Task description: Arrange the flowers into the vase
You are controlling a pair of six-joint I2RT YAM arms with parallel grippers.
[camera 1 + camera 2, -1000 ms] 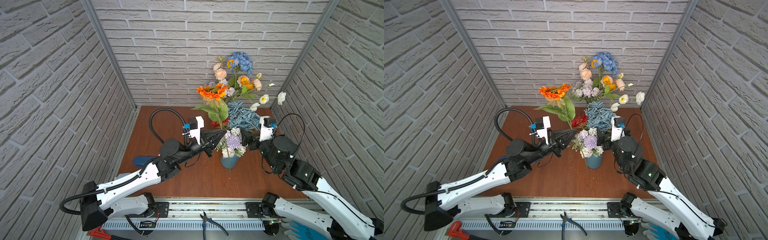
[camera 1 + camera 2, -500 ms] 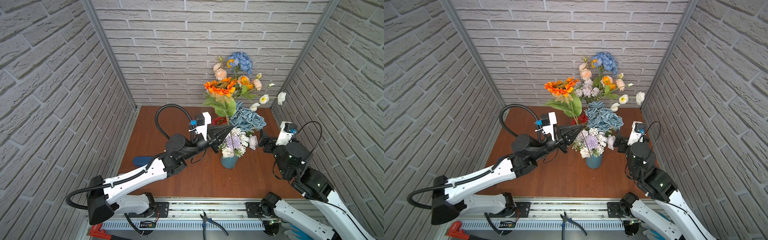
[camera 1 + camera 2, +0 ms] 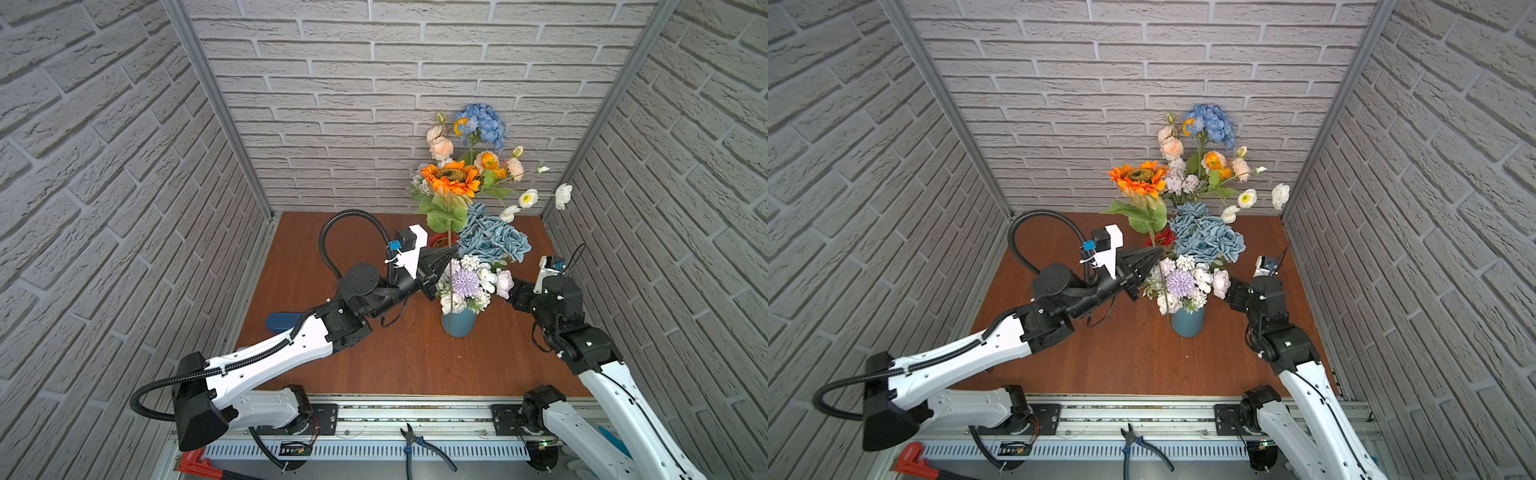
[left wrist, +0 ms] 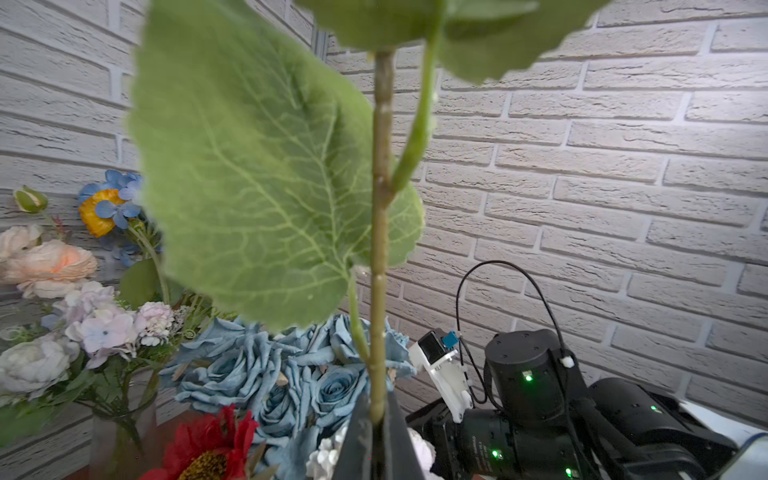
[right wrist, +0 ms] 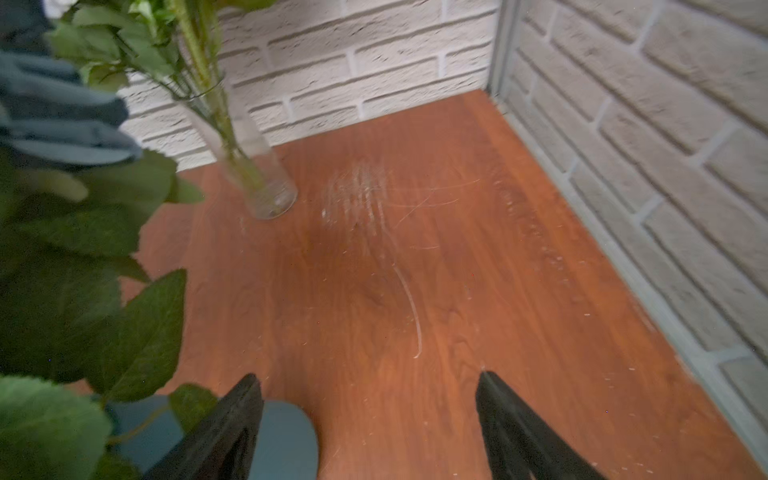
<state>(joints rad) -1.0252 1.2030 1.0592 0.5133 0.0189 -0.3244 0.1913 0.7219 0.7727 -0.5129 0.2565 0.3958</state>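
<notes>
Brown tabletop (image 3: 374, 353); lilac bunch (image 3: 465, 282), blue roses (image 3: 492, 239) crowd sunflower stem (image 4: 380, 249) by vase (image 3: 458, 326).

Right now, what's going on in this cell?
The left hand is shut on the stem of an orange sunflower, holding it upright at the blue vase, which holds a lilac-white bunch. Whether the stem's end is inside is unclear. The right hand is open and empty beside that vase.

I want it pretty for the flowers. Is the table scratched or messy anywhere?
Yes. The brown wooden tabletop has a patch of whitish scratches beside the clear glass vase, plus one long curved scrape.
</notes>
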